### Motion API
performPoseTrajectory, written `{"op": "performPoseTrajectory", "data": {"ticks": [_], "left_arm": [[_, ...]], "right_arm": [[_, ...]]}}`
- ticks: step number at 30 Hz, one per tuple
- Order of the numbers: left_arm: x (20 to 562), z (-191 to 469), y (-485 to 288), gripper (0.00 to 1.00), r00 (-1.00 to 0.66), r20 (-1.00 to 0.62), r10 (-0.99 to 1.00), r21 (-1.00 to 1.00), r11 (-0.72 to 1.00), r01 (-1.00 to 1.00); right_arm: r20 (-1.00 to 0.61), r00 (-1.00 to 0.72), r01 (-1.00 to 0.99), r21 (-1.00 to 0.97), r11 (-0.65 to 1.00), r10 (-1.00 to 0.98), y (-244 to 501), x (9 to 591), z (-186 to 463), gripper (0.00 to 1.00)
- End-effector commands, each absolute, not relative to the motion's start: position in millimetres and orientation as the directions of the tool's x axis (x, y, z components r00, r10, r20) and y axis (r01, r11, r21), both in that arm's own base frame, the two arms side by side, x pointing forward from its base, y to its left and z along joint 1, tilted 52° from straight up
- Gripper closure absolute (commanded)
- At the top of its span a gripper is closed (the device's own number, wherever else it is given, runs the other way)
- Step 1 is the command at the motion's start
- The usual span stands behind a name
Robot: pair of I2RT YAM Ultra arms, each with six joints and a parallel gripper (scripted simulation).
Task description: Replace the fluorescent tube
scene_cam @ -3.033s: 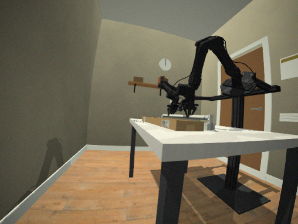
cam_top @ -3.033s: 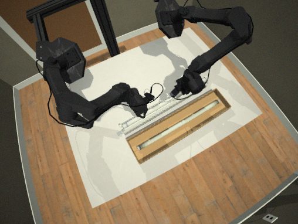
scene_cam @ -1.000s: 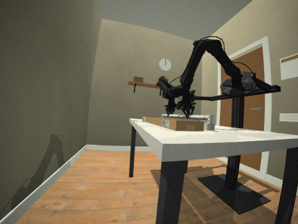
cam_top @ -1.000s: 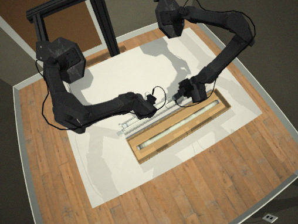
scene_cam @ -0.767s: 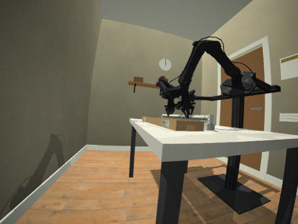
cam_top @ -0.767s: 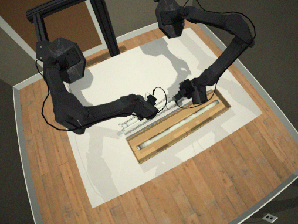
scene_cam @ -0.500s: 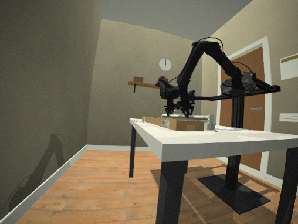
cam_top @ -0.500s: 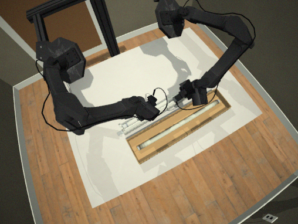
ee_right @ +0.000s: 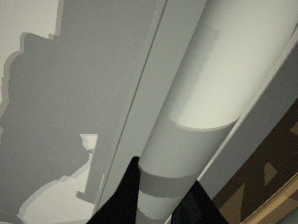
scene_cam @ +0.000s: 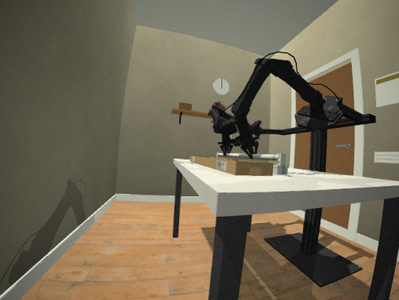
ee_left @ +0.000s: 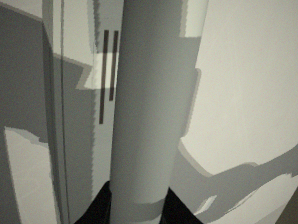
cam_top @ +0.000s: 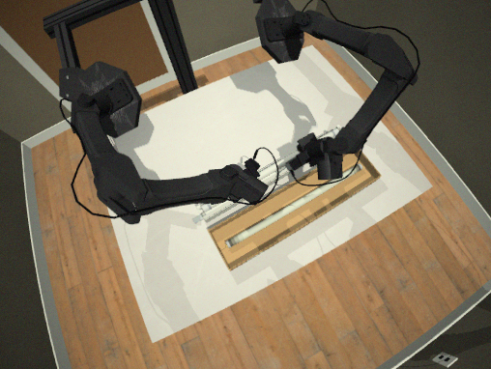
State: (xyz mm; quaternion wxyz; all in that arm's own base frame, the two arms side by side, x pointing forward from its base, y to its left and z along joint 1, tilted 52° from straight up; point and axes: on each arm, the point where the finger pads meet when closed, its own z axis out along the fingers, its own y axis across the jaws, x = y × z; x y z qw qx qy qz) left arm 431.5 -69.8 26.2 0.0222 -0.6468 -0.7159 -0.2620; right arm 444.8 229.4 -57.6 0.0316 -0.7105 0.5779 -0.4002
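Nearest in the exterior view, the cardboard box (cam_top: 304, 223) (scene_cam: 251, 168) (ee_right: 280, 201) sits on the bench (cam_top: 184, 304) (scene_cam: 294, 187), with the old tube (cam_top: 275, 219) lying flat inside. Leave both alone.

Just behind it, the new tube (scene_cam: 267, 156) (ee_left: 150, 100) (ee_right: 220, 85) runs along the light fixture (scene_cam: 282, 161) (ee_right: 150, 75). The left claw (cam_top: 292, 165) (scene_cam: 250, 154) (ee_left: 135, 191), right of centre from above, pinches it; the right claw (cam_top: 261, 193) (scene_cam: 225, 152) (ee_right: 158, 171), nearer the middle, pinches it too.

The step looks like seating or turning the new tube. Whether its pins are in, or its white side is truly up, I cannot tell. Keep it level, ease both ends down together, then turn both claws by equal small amounts; uneven twisting could pull one end out. Let go only once both ends are locked, then lift straight away without brushing the box.
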Motion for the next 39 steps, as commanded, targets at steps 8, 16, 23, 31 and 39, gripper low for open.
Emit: {"op": "performPoseTrajectory", "data": {"ticks": [8, 16, 23, 31, 39], "left_arm": [[439, 31, -79, 0.89, -0.163, 0.342, 0.925, 0.309, 0.053, 0.95], [441, 31, -79, 0.89, -0.17, 0.338, 0.926, 0.275, 0.076, 0.959], [440, 30, -76, 0.89, -0.173, 0.34, 0.924, 0.22, 0.101, 0.97], [448, 33, -84, 0.89, -0.161, 0.334, 0.929, 0.223, 0.089, 0.971], [441, 30, -79, 0.89, -0.17, 0.339, 0.925, 0.143, 0.128, 0.981]], "right_arm": [[0.518, 0.004, -0.846, -0.454, -0.279, -0.855, 229, 446, -62, 0.89], [0.515, 0.005, -0.866, -0.426, -0.261, -0.857, 232, 446, -62, 0.89], [0.52, 0.0, -0.897, -0.378, -0.23, -0.854, 228, 445, -62, 0.89], [0.509, -0.012, -0.889, -0.399, -0.224, -0.861, 238, 453, -59, 0.89], [0.521, -0.007, -0.93, -0.317, -0.186, -0.853, 229, 447, -61, 0.89]]}}
